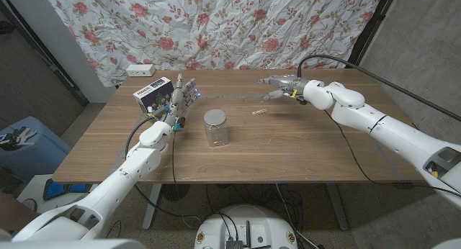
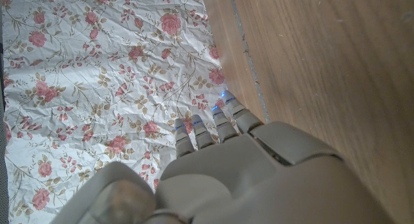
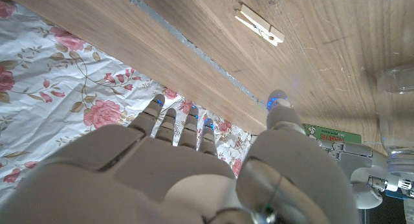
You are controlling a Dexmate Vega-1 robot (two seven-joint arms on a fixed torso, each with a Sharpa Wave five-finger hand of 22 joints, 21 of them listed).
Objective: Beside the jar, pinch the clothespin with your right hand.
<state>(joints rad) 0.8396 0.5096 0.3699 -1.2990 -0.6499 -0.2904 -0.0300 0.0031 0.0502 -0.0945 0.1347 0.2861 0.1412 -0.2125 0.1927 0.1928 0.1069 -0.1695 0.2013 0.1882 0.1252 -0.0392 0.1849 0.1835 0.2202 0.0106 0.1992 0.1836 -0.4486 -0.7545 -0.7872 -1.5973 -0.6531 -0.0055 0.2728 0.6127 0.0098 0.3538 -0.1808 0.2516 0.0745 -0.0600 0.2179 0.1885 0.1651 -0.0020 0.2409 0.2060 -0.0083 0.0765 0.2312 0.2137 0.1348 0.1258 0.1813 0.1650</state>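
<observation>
A small wooden clothespin (image 1: 258,111) lies on the table to the right of a clear glass jar (image 1: 215,127) with a silver lid. In the right wrist view the clothespin (image 3: 259,26) lies beyond my fingertips and the jar (image 3: 396,114) is at the picture's edge. My right hand (image 1: 282,86) hovers above the table, behind and to the right of the clothespin, fingers spread and holding nothing. My left hand (image 1: 180,99) is raised left of the jar, fingers pointing up and apart, empty; its palm (image 2: 259,172) shows in the left wrist view.
A small printed box (image 1: 154,94) stands just left of my left hand. A white power strip (image 1: 140,70) lies at the table's (image 1: 288,152) back left corner. A floral cloth (image 1: 216,26) hangs behind the table. A black cable (image 1: 346,62) trails from my right arm.
</observation>
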